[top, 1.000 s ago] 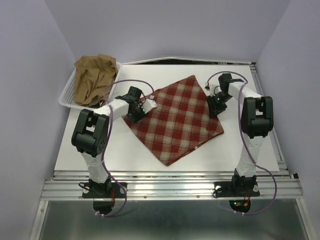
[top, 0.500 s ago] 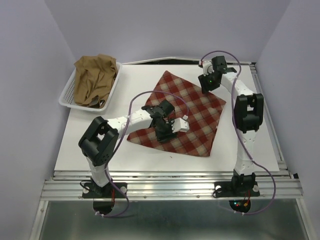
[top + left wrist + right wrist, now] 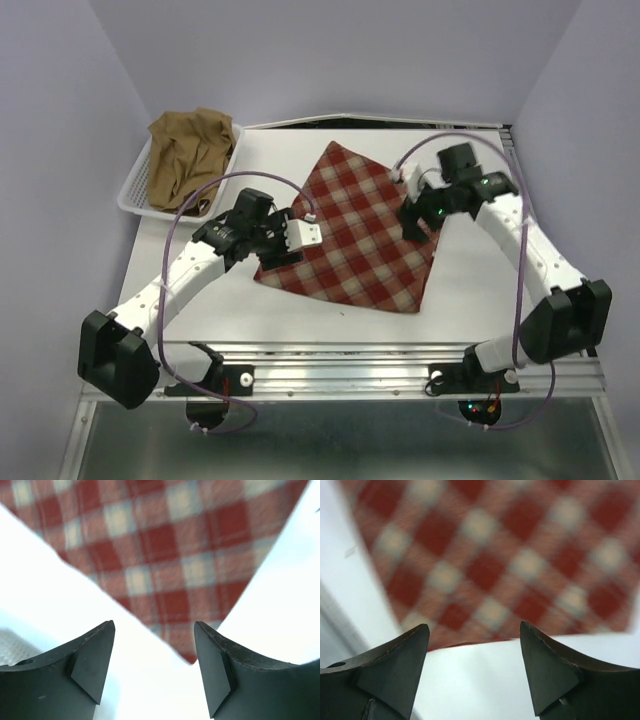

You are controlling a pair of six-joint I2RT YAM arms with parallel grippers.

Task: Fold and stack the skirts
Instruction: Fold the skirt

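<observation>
Scene: a white desk seen from above, with two robot arms reaching in from the near edge.
Plaid skirt: red and cream check, lying flat in the middle of the desk as a four-cornered, kite-like shape.
Tan skirt: plain brown, bunched up in a white mesh basket at the far left corner.
Left tool: fingers spread wide, nothing between them, poised over a corner of the plaid skirt.
Right tool: fingers spread wide, holding nothing, above the plaid skirt's right edge.
Done so far: the plaid skirt looks spread out flat, not yet folded; its edges lie fairly neat.
Left to do: probably a first fold of the plaid skirt, then taking out and folding the tan skirt, then stacking the pair. Roughly the first third, as a judgement.
Count: two skirts, one basket, two tools.
</observation>
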